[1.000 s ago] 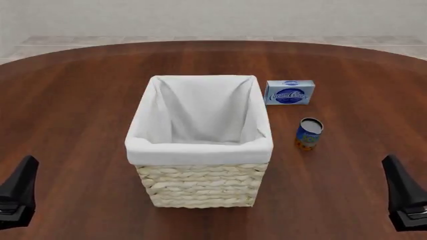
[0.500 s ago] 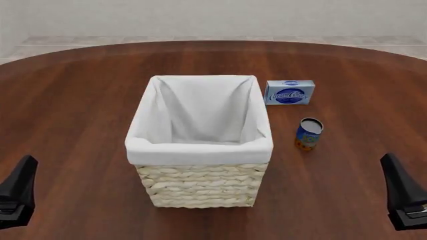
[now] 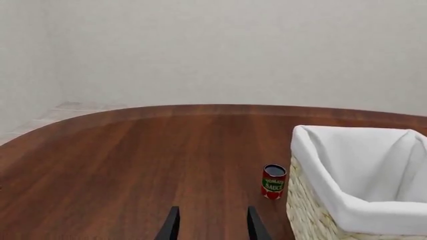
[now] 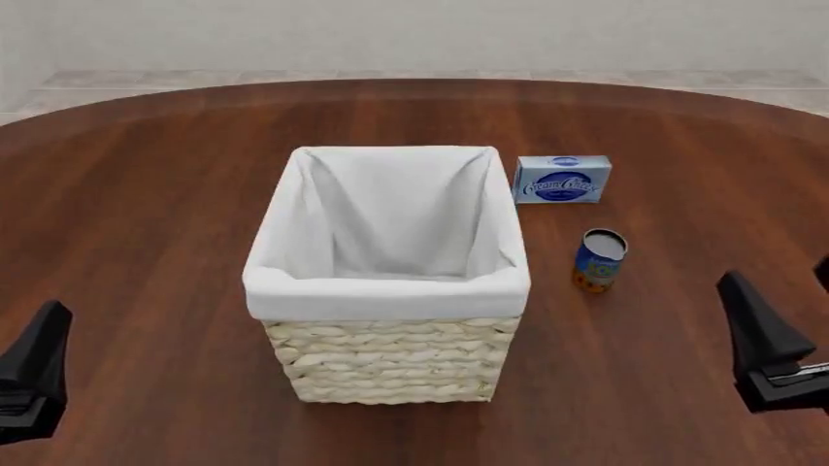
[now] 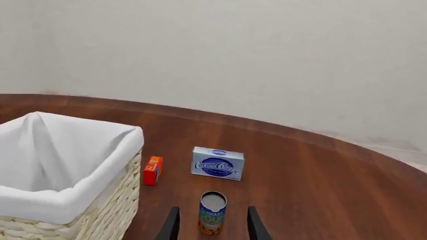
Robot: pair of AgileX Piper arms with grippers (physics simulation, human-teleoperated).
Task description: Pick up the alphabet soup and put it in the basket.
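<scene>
Both grippers are holding nothing: the right gripper [image 5: 210,227] is keeping its dark fingers [image 5: 171,226] spread wide, framing the small blue-labelled alphabet soup can [image 4: 600,259] without touching it. The left gripper [image 3: 210,227] is gaping equally wide over bare brown tabletop [image 4: 155,194]. The can, silver-topped with an orange-yellow base band, is standing upright right of centre, beside the tall cream wicker basket [image 4: 388,361] with its white liner.

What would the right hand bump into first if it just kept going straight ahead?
Most likely the soup can. In the right wrist view it stands upright just beyond the open right hand, lined up between the fingers. The blue-and-white box lies further on. Exact depth is hard to judge.
</scene>
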